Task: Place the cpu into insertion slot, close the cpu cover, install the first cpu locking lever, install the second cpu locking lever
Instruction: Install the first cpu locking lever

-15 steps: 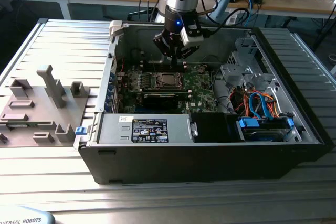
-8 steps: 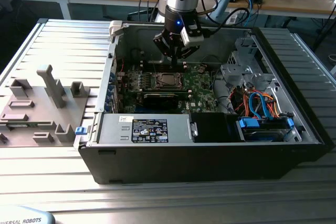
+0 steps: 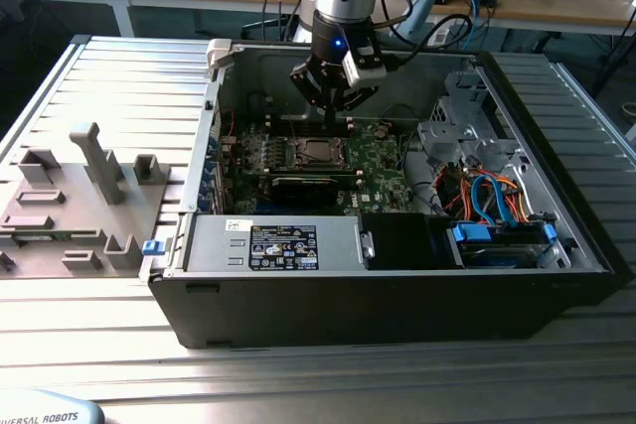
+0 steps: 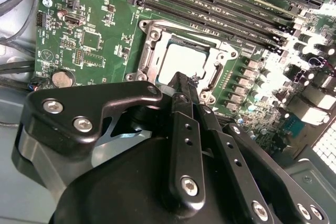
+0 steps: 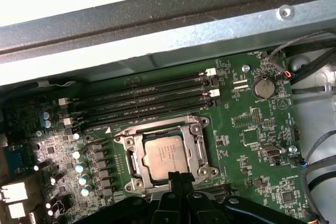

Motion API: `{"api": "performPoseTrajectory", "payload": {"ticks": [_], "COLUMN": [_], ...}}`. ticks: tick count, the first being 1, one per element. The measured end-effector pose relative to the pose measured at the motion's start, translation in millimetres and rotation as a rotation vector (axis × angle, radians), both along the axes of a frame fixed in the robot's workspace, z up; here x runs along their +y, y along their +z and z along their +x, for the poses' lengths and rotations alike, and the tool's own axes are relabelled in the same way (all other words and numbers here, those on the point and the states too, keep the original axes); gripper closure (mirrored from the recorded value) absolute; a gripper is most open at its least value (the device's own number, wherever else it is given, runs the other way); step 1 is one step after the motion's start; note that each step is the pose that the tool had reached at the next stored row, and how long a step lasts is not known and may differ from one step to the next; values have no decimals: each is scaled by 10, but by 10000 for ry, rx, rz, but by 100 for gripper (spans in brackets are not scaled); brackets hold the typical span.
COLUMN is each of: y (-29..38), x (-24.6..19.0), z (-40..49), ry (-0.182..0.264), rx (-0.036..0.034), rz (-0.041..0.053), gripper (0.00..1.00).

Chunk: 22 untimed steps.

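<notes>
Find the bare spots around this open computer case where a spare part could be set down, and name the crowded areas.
Bare ribbed table lies behind the grey fixture tray, and more in front of the computer case. Inside it is crowded: the gripper hangs over the cpu, the green board is packed, and cables fill the exterior view's right.

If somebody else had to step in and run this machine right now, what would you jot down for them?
Gripper: fingers together, nothing between them, tips just at the socket's edge.
The cpu lies flat in the insertion slot.
The cpu cover looks to be down around the chip.
Whether either locking lever is latched cannot be told; check both before going on.
All this sits on the green board inside the open computer case.
</notes>
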State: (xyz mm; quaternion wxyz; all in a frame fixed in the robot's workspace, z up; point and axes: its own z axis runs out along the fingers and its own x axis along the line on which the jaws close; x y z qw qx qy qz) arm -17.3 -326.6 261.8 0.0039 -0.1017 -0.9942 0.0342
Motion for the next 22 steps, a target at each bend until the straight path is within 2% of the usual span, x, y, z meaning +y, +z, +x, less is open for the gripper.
{"api": "performPoseTrajectory", "payload": {"ticks": [2,4,10,22], "y": [1,0,0,-3], "x": [0,-1,-1,-2], "z": [0,0,0,9], "ry": [5,50,104,210], "rx": [1,0,2,9], "rz": [-52,-152,-364,-406], "gripper": [89,89,89,89]}}
